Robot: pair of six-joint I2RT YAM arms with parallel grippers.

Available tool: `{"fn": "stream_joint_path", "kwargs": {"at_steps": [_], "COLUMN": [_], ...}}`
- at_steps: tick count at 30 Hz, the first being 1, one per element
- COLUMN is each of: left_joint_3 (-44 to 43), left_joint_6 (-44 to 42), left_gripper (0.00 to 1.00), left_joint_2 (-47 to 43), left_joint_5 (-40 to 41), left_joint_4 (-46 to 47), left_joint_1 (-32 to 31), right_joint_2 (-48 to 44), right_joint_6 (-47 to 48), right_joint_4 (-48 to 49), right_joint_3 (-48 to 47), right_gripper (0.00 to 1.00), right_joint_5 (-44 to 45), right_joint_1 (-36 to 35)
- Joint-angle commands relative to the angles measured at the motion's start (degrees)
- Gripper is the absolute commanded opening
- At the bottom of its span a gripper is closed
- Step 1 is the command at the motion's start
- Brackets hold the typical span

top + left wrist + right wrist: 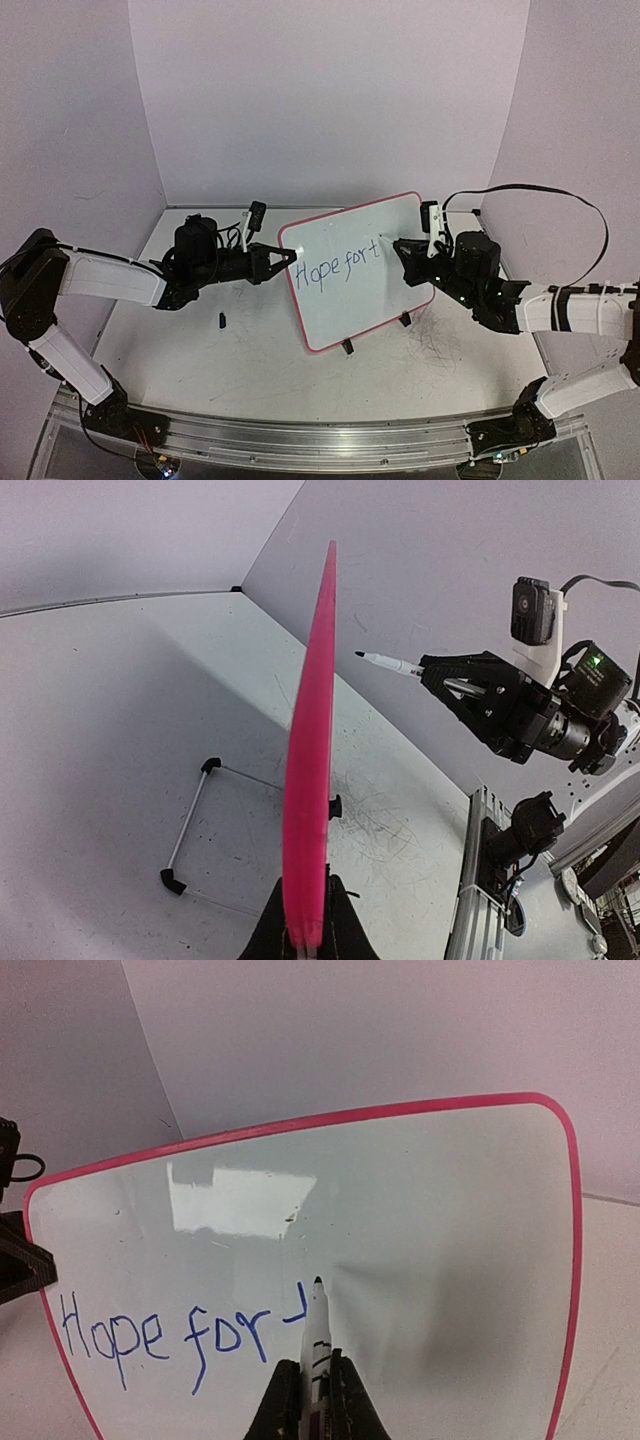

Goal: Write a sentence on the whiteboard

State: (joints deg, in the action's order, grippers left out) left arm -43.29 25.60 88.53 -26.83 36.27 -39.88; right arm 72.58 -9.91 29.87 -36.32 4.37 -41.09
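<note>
whiteboard (352,300): white face, pink-red rim, black feet | sentence (200,1340): blue ink | marker (318,1330): white barrel, black tip | table (250,340): white, faint grey scribble marks

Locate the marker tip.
Right wrist view, bottom centre: the marker, held by the right gripper, has its tip just right of the sentence on the whiteboard.

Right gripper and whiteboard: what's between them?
Just the marker, held in the right gripper, its tip by the last stroke of the sentence on the whiteboard. Right wrist view shows it best.
</note>
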Motion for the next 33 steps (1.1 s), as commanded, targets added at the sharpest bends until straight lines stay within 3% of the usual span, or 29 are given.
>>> {"fn": "stream_joint_path", "kwargs": {"at_steps": [1,19,33], "left_joint_3": [-0.39,-0.19,-0.22], "left_joint_6": [-4.33,-4.51,-4.42], "left_gripper": [0.0,0.0,0.0], "left_joint_2": [-1.6,-1.75,-1.65], "left_joint_5": [2.67,2.6,2.66], "left_joint_4": [-1.24,-1.28,-1.29], "left_joint_1": [0.23,0.24,0.24], "right_joint_2": [0.48,4.44,2.79], "right_joint_6": [0.44,1.64,-0.09], "right_joint_4": [1.19,1.17,-1.98], "right_joint_3": [-1.61,-5.06,-0.63], "right_gripper": [0.0,0.0,0.0], "right_joint_5": [-0.82,1.41,0.75], "right_joint_1": [0.38,0.46,0.38]}}
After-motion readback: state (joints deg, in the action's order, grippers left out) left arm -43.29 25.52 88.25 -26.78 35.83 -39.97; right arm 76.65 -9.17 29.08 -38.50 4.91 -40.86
